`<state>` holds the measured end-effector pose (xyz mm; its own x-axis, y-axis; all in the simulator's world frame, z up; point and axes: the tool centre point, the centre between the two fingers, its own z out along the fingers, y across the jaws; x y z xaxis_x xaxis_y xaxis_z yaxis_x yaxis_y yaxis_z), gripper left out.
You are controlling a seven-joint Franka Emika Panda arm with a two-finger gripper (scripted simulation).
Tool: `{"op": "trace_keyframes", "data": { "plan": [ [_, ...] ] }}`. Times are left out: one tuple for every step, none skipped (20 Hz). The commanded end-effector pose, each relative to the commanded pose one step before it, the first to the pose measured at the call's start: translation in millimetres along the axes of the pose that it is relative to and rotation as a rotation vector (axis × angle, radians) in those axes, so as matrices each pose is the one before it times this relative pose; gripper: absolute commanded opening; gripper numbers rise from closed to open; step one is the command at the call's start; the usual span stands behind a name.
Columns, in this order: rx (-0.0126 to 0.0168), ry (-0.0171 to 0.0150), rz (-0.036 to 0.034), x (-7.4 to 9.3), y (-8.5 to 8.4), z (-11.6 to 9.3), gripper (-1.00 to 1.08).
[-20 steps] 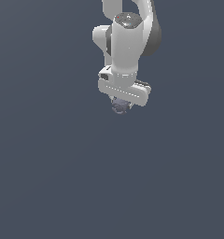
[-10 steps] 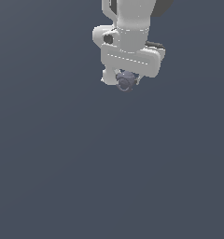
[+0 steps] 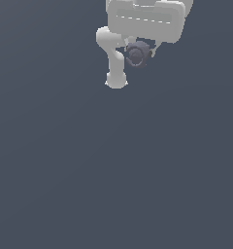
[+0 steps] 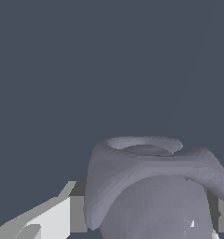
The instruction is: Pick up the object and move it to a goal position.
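In the exterior view, reading from its left, a white arm link hangs down at the top of the frame, and just beside it toward the exterior view's right sits the object, a small dark grey-purplish roundish lump with a darker ring-like face. It is tucked directly under the broad white gripper bar and is well clear of the plain dark ground that fills the rest of the picture. The gripper appears closed on the object: the lump sits between the jaws with nothing beneath it. The wrist view supports this finding. A white finger with a grey pad presses against one flank of the lump, the object fills the lower part of the frame, and a second grey pad shows at its far side. No goal marker is visible in either view, so how far the carry has to go cannot be judged. Risks noted: the object is rounded and irregular, so the pads probably bear on small patches only; a sharp swing or sudden stop could let it roll or slip out. The lump is much narrower than the bar, leaving little margin if it shifts sideways. A drop from this height would probably send it rolling off.
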<state>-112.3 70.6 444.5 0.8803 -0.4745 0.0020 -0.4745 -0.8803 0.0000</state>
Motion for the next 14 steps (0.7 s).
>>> {"op": "trace_keyframes", "data": {
  "plan": [
    [-0.00083,-0.00127,0.00013,-4.00,-1.10,-18.49,-1.00],
    [0.00000,0.00000,0.00000,-1.15,-0.51,-6.15,-1.00],
    [0.00045,-0.00042,-0.00031,-0.92,-0.41,-5.59,-1.00],
    [0.00000,0.00000,0.00000,-0.90,-0.47,-5.10,-1.00],
    [0.00000,0.00000,0.00000,-0.78,-0.44,-4.58,-1.00],
    [0.00000,0.00000,0.00000,-0.68,-0.41,-4.07,-1.00],
    [0.00000,0.00000,0.00000,-0.57,-0.37,-3.56,-1.00],
    [0.00000,0.00000,0.00000,-0.48,-0.33,-3.05,-1.00],
    [0.00000,0.00000,0.00000,-0.39,-0.29,-2.54,-1.00],
    [0.00000,0.00000,0.00000,-0.30,-0.24,-2.05,-1.00],
    [0.00000,0.00000,0.00000,-0.23,-0.19,-1.58,-1.00],
    [0.00000,0.00000,0.00000,-0.16,-0.13,-1.12,-1.00],
    [0.00034,-0.00032,-0.00015,0.02,0.03,-0.65,-1.00],
    [0.00000,0.00000,0.00000,-0.03,-0.03,-0.22,-1.00]
  ]
}}
